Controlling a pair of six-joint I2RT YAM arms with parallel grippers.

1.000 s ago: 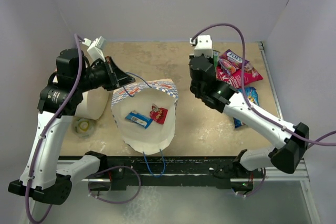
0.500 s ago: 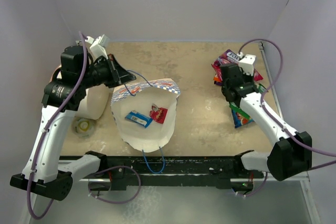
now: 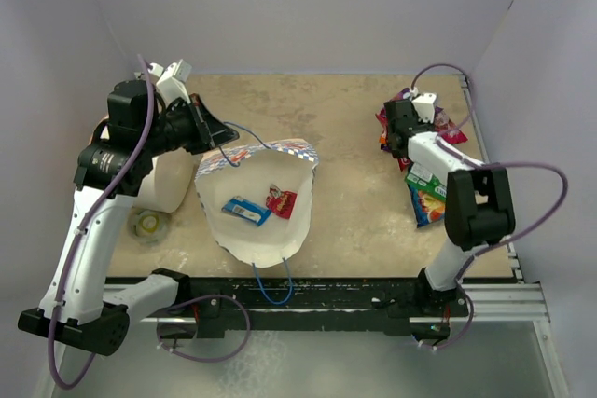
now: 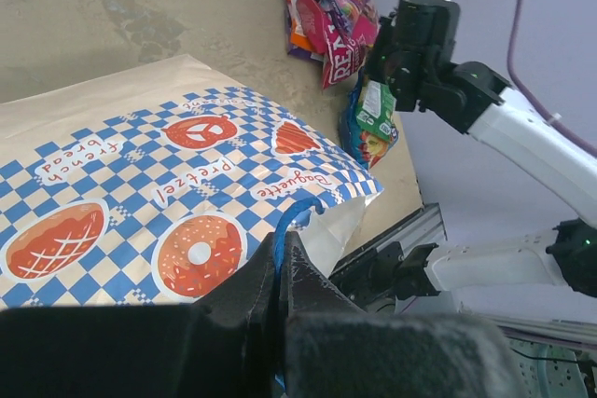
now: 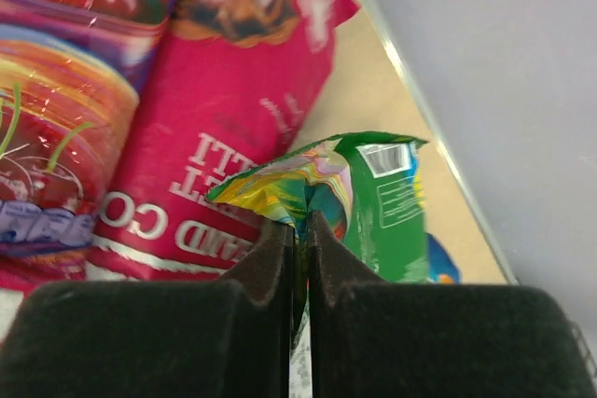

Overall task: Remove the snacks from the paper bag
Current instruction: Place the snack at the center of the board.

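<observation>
Near centre-left, paper bag [image 3: 254, 247] sits with its mouth gaping, cream inside showing, near cord handle [image 3: 270, 288] looped over the front rail. Inside it: blue packet [image 3: 246, 212] and red packet [image 3: 281, 201], close together, not touching. White cylinder [image 3: 163, 188] just left of the bag. At the bag's far-left rim, left gripper [image 4: 283, 251] is clenched on the far cord handle [image 4: 291, 216]. Far right, right gripper [image 5: 299, 230] is pinched tight on a corner of green packet [image 5: 378, 198], above the snack pile [image 3: 438, 128]; magenta packet [image 5: 242, 137] lies just beside it.
</observation>
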